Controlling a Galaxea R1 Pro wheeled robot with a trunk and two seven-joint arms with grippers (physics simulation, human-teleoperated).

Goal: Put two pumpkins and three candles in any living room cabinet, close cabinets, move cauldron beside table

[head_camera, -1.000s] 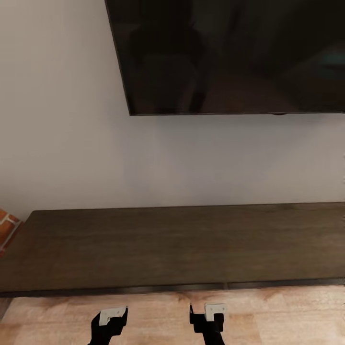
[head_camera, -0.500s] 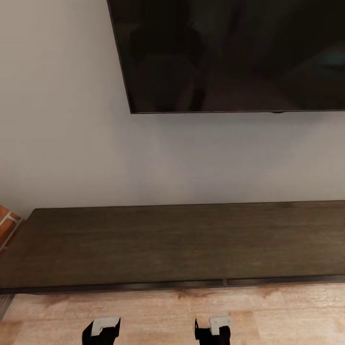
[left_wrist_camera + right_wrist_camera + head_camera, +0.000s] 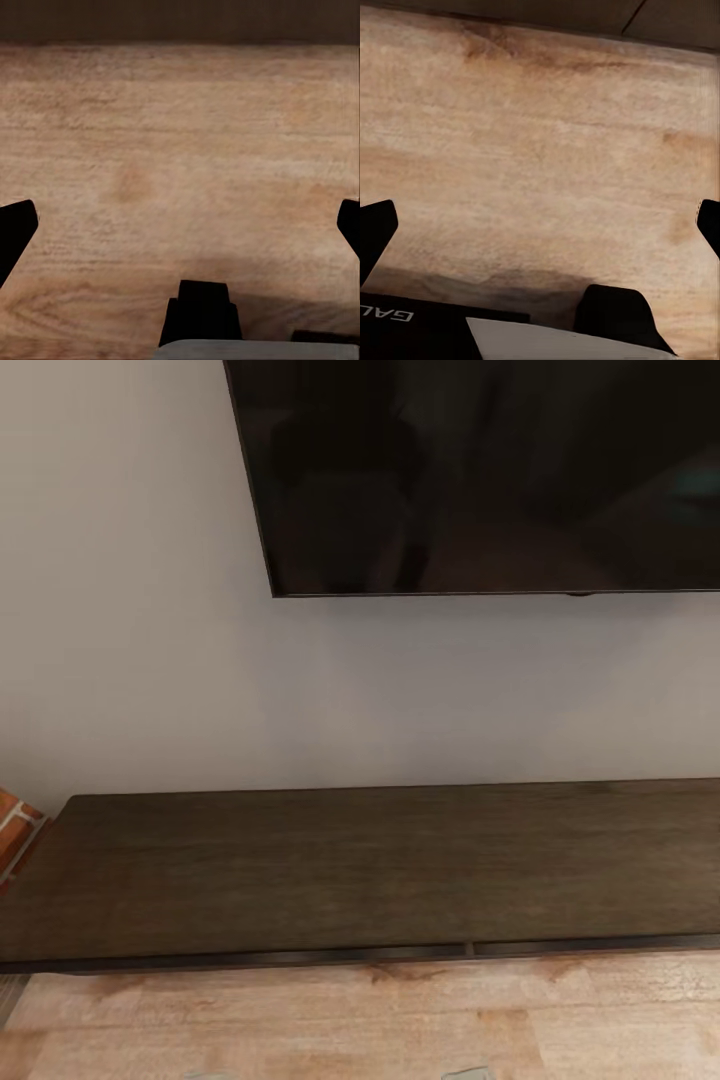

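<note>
One long, low cabinet of dark-brown wood is seen in the head view, set against a pale wall and running across the picture from near the left edge to beyond the right edge. Its flat top is bare, and along its front edge a thin vertical seam between two fronts can be made out; both fronts are shut flush. A large dark screen is mounted on the wall above it, and a patch of red brick is glimpsed at its left end. Light wooden floor lies in front.

From the left wrist view the floor is shown close up, with the dark base of the cabinet as a band at the far edge; the left hand is spread wide open, its black fingertips well apart and nothing between them. From the right wrist view the seam between two cabinet fronts is shown at the far edge, and the right hand is likewise held wide open and empty above the floor.
</note>
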